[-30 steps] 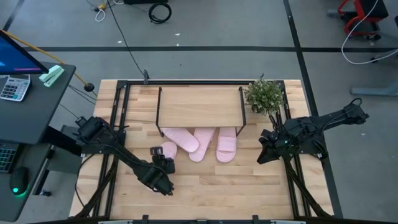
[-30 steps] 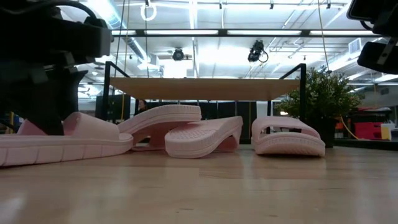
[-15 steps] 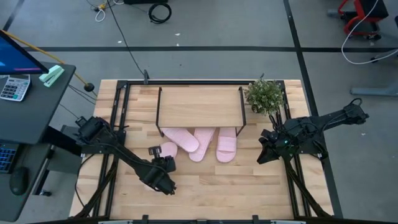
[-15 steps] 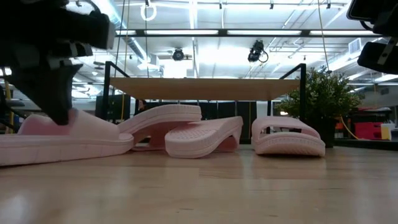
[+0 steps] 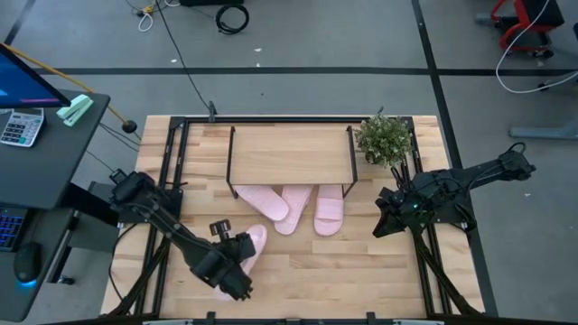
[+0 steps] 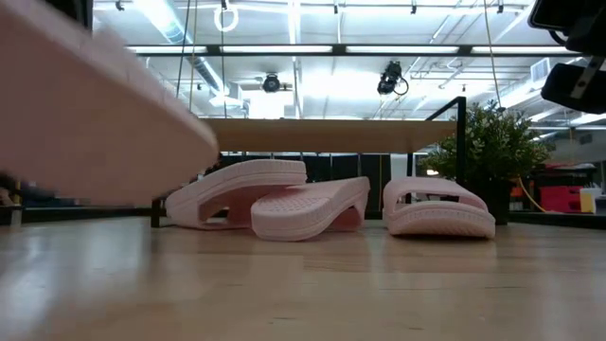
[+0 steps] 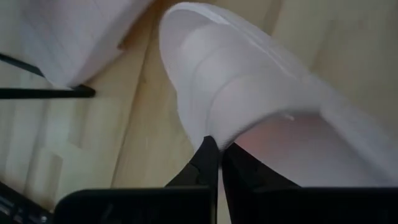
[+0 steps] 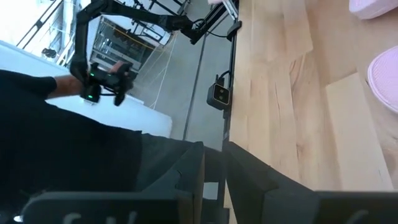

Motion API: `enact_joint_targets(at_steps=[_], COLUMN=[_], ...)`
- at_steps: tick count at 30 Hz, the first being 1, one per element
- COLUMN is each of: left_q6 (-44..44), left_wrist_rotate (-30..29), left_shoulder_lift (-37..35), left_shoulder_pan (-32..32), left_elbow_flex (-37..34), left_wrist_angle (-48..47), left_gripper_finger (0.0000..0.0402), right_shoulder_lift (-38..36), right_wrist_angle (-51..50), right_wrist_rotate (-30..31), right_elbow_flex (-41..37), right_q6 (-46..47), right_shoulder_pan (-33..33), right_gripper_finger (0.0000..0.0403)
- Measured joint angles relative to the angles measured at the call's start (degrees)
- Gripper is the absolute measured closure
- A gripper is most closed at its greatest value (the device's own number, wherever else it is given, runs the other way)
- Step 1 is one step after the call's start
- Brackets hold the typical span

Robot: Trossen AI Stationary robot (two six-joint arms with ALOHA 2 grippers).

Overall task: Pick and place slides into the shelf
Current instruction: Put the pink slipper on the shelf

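Note:
My left gripper (image 5: 231, 259) is shut on one pale pink slide (image 5: 249, 242), held in the air over the table's near left part. In the low view that slide fills the upper left as a blurred pink sole (image 6: 95, 114). Three more slides (image 5: 262, 200) (image 5: 293, 209) (image 5: 329, 209) lie at the shelf's front edge, partly under its light wood top (image 5: 291, 153). The middle slide (image 6: 308, 208) leans on its neighbour (image 6: 237, 185). My right gripper (image 5: 383, 223) waits at the table's right side, its fingers a narrow gap apart with nothing between them (image 8: 214, 171). My left gripper pinches the slide's wide strap at its edge (image 7: 214, 132) between its two fingers. One finger (image 7: 205, 163) lies on the strap's outer face and the other reaches into the opening under it. The slide is lifted clear of the table, its sole tilted.
A small potted plant (image 5: 384, 137) stands at the shelf's far right corner. The shelf's black legs (image 6: 462, 156) flank the slides. Bare wood (image 5: 334, 271) lies along the table's near side. A desk with a calculator (image 5: 20, 126) stands off the table's left.
My left gripper has shut on the strap of the slide that lay at the near left. It has then risen and drawn back toward the table's near edge. The slide has left the table and tipped, its sole now up in front of the low camera.

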Motion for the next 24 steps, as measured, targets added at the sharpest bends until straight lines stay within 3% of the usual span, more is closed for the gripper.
enact_joint_targets(at_steps=[10, 24], left_q6=[0.6, 17.7], left_wrist_rotate=[-12.9, -21.3], left_shoulder_lift=[-0.1, -0.1], left_shoulder_pan=[2.6, 14.7], left_elbow_flex=[15.7, 28.5], left_wrist_angle=[-12.1, -12.2], left_gripper_finger=[0.0393, 0.0393], right_shoulder_lift=[0.0, 0.0], right_wrist_angle=[-0.3, -0.2], right_wrist_rotate=[-0.1, -0.2], right_elbow_flex=[0.0, 0.0], right_q6=[-1.4, -1.8], right_shoulder_pan=[0.0, 0.0], right_gripper_finger=[0.0337, 0.0336])
